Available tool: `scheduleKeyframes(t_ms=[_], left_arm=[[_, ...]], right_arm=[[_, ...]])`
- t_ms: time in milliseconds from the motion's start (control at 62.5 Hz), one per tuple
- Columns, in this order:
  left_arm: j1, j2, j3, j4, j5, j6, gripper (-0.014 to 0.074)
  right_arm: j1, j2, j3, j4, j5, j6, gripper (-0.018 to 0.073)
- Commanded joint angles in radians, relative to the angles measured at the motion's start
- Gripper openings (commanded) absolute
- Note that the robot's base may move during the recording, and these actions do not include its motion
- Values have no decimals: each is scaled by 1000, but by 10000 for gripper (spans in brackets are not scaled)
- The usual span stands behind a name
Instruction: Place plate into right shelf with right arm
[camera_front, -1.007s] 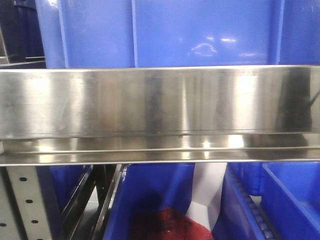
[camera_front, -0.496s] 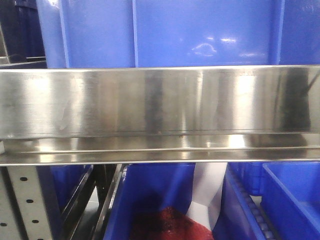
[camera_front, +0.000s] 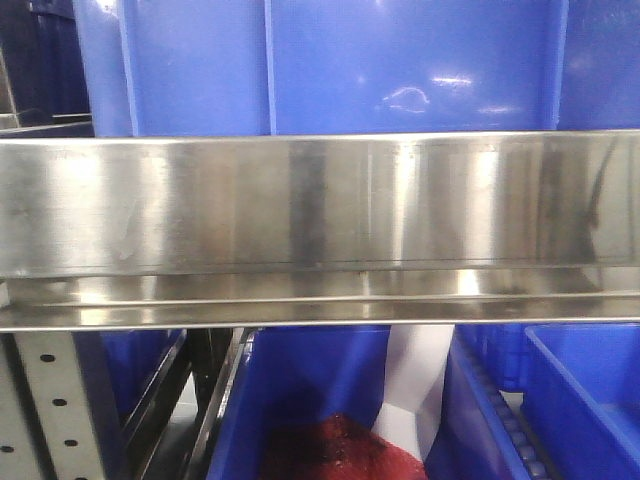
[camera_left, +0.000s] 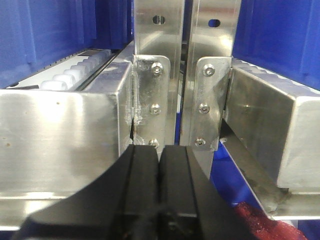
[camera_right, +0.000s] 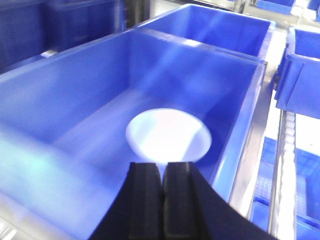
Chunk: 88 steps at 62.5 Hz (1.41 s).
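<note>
**One white plate, two closed grippers, a shelf of blue bins**

Two arms are at work on a steel shelf stacked with blue bins. Furthest left, the left gripper (camera_left: 159, 172) sits idle before the shelf's upright steel posts (camera_left: 182, 75), its black jaws pressed flat together with nothing between them. A row of white rollers (camera_left: 75, 72) runs back along the rail to its left, and a scrap of red mesh (camera_left: 260, 222) shows low at the right.

Further right, the right gripper (camera_right: 162, 187) hangs over a deep blue bin (camera_right: 65, 100). Its jaws look closed or nearly so, a thin dark line between them. A round white plate (camera_right: 167, 135) lies just beyond the fingertips, down near the bin's floor. Whether the jaws pinch its near rim cannot be told; the view is blurred.

From the front, only a broad steel beam (camera_front: 320, 215) is visible, with bins above and below.

The plate looks stiff, light, smooth and probably slippery; if ceramic, it could chip. Its thin near rim is the likeliest place to grip.
</note>
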Motion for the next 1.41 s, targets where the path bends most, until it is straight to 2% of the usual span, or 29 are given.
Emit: scheduleKeyframes(t_ms=[0, 655, 783, 959, 1103, 1311, 1391], left_arm=[[-5, -7, 8, -6, -87, -3, -47], [-5, -7, 8, -6, -87, -3, -47], [-5, -7, 8, -6, -87, -3, -47], [-5, -7, 8, -6, -87, -3, -47], [-5, -7, 8, -6, -87, -3, -47], [-5, -7, 8, -6, -87, -3, -47], [-5, -7, 8, -6, -87, -3, -47]], right_arm=[[-6, -41, -32, 16, -38, -2, 56], [-6, -75, -2, 9, -54, -3, 56], [-14, -128, 72, -50, -188, 9, 56], [-90, -263, 286, -181, -474, 216, 56], [-109, -403, 518, -253, -692, 267, 56], [-117, -596, 843, -261, -943, 278, 56], [-117, -643, 933, -261, -963, 309, 56]])
